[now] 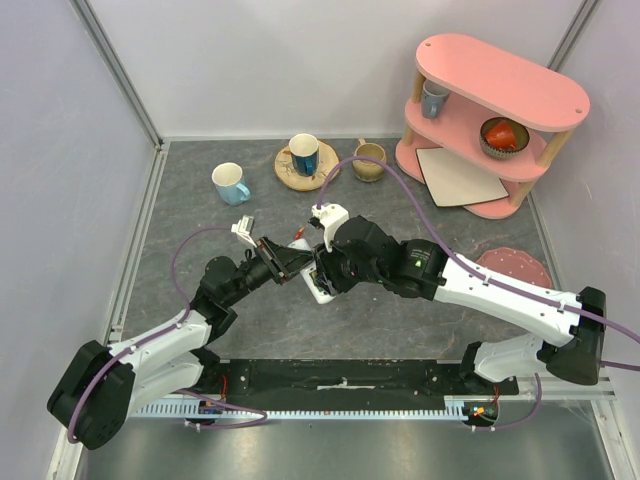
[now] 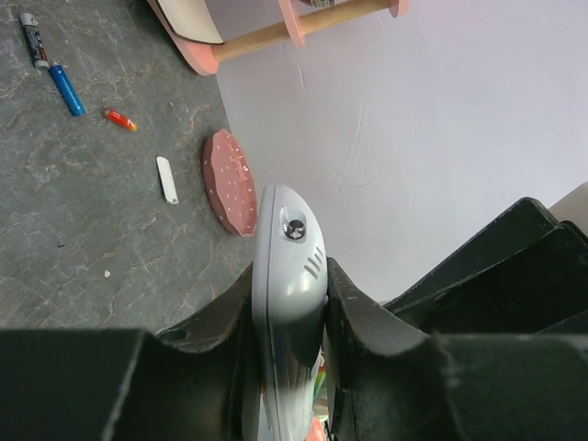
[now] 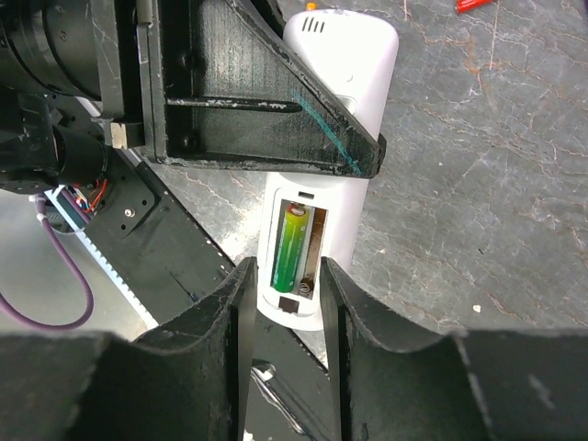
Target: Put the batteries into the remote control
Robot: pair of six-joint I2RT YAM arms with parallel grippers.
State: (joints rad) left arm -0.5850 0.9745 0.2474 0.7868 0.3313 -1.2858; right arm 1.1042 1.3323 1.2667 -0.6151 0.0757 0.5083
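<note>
The white remote control (image 3: 342,64) lies back-up with its slot open. A green-yellow battery (image 3: 292,246) sits in the left bay, and the right bay beside it shows only a spring. My left gripper (image 2: 292,303) is shut on the remote control (image 2: 287,276) across its thickness, and one of its fingers (image 3: 266,119) crosses the body in the right wrist view. My right gripper (image 3: 287,294) is open, its jaws on either side of the remote's near end. On the table lie a dark grey battery (image 2: 34,39), a blue battery (image 2: 66,89) and a red battery (image 2: 120,119).
A small white cover piece (image 2: 167,179) lies near a pink disc (image 2: 231,181). At the back stand a white-blue mug (image 1: 230,183), a blue mug on a wooden saucer (image 1: 303,155), a tan cup (image 1: 368,160) and a pink two-tier shelf (image 1: 490,110).
</note>
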